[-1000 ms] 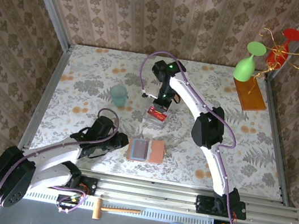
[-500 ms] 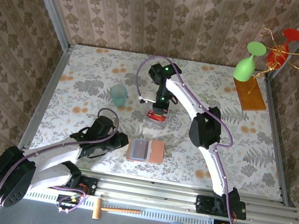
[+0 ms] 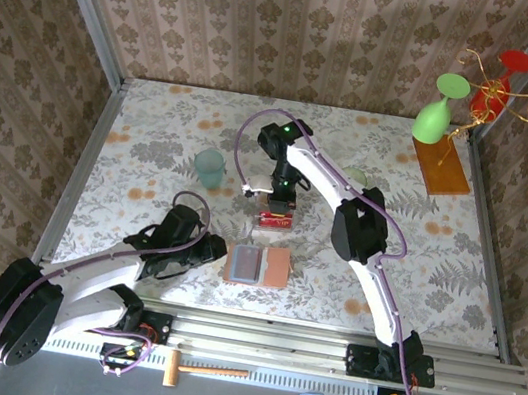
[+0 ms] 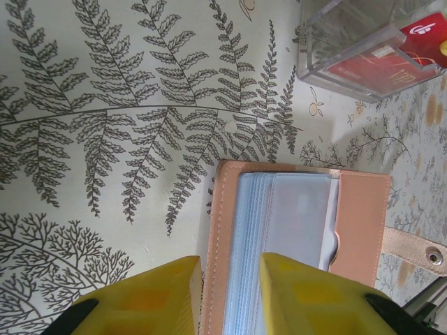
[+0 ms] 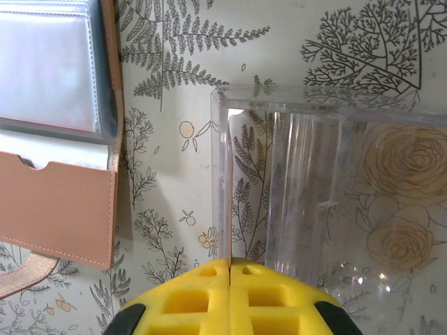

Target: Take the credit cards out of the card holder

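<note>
Because the credit cards (image 4: 401, 56) are thin, stiff, light plastic with slick faces, I judge that they will slide rather than lift. The best hold is a pinch across a free short edge that sticks out past a sleeve. Red ones lie in the clear box (image 4: 328, 35), which stands on the table (image 4: 105, 139) just beyond the card holder (image 4: 360, 223).

The card holder lies open and flat, tan leather outside, with a stack of pale blue-grey plastic sleeves (image 4: 293, 216) inside. Those sleeves look soft and floppy and the leather limp. The whole thing is probably light enough to drag along when a card is pulled, so it wants pinning down. The sleeves that face up look pale and clear, and I cannot tell whether a card sits deeper in the stack.

The left gripper (image 4: 230, 296) is partly spread. Its yellow fingers stand either side of the holder's stitched border and the edge of the sleeve stack. Whether the pads press on the leather I cannot tell, but nothing is pinched between them.

The right gripper (image 5: 230, 293) has its fingers pressed together with no gap. It hangs over the clear box, and the box's upright near wall (image 5: 225, 181) lines up with the seam between the fingers. That wall is not nipped there but merely stands behind the fingers. I judge that the gripper holds a red card.
</note>
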